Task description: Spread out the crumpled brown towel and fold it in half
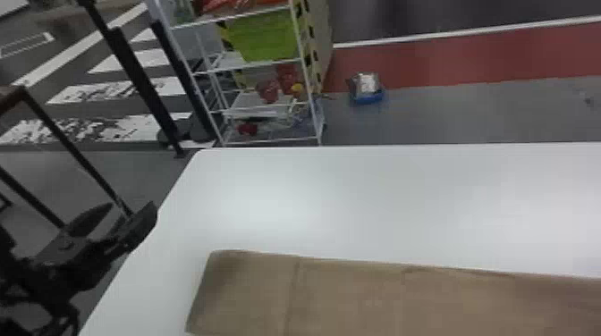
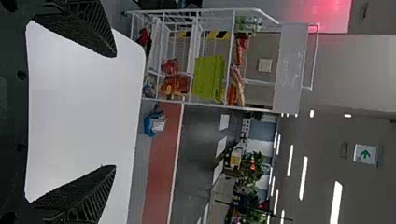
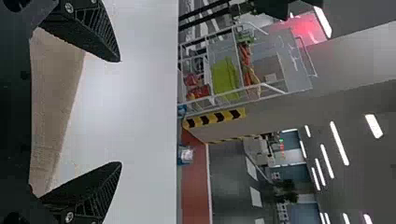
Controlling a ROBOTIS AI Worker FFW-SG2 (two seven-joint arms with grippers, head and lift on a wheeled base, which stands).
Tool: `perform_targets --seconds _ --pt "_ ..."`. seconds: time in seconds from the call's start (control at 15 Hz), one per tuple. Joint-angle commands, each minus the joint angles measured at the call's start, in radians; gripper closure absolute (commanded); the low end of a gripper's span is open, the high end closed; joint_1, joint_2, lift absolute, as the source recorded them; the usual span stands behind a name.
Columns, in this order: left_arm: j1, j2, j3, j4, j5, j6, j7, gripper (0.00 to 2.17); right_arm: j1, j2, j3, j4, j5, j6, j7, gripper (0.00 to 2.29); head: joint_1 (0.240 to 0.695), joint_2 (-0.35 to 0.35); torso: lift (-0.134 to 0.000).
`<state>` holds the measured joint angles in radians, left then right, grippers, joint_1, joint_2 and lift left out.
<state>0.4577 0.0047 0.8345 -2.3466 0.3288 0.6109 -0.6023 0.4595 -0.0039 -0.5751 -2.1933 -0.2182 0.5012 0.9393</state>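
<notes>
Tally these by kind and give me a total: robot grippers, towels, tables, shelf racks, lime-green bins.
Black two-fingered grippers, left gripper and right gripper: 2
Brown cloth towel: 1
White smooth-topped table: 1
White-framed open shelf rack: 1
Lime-green boxy bin: 1
Total: 6

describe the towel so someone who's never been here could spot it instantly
In front of the robot is a white table. Along its near side lies a long, flat towel, a faint crease crossing it near its left end. Its dull brown sets it apart from the white tabletop and the black left gripper.
</notes>
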Motion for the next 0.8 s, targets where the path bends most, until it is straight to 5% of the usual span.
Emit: perform_targets --seconds 0.0,0.2,0.73 --pt "0.148 -0.007 -0.17 -0.002 -0.005 -0.296 0.087 0.04 0.018 0.005 0.014 -0.006 -0.038 -0.066 -0.047 0.11 0.695 0.258 -0.124" --pt "0.243 -0.007 -0.296 -0.01 -0.037 -0.385 0.115 0.08 0.039 0.005 0.032 -0.042 -0.035 -0.069 -0.059 0.11 0.695 0.161 -0.124" --pt "0.253 -0.007 -0.327 -0.051 -0.142 -0.056 0.082 0.09 0.045 0.005 -0.108 -0.085 0.033 0.188 0.088 0.11 0.695 0.038 -0.124"
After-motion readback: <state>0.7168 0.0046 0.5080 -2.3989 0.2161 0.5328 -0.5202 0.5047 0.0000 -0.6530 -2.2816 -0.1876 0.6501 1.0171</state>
